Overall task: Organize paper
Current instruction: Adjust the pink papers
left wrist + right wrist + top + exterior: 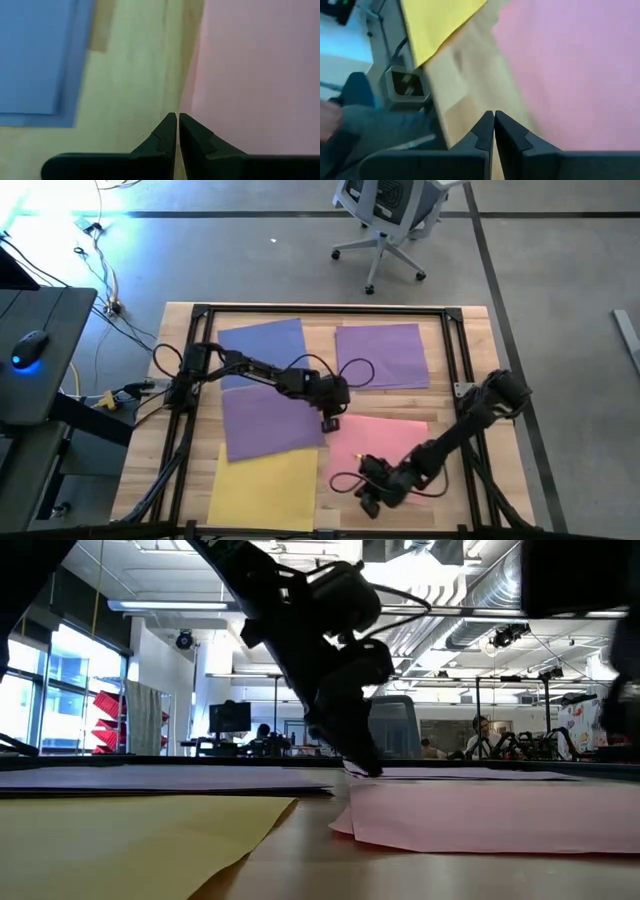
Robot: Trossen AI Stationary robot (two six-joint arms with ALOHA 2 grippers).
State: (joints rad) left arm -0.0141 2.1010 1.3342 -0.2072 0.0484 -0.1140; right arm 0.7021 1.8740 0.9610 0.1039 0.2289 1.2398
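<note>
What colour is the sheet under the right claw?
Pink; the high view shows it best, beneath the right claw.

I see a light wooden table (pixel 470 340) bordered by a dark metal frame (pixel 320 310). Several sheets lie flat on it. A periwinkle blue sheet (pixel 262 345) sits at upper left of the tabletop. A purple sheet (pixel 382 357) sits at upper right. A second purple sheet (pixel 265 420) lies centre-left, overlapping the blue one's lower edge. A yellow sheet (pixel 262 485) occupies the lower left. A pink sheet (pixel 385 442) lies at lower centre-right.
</note>
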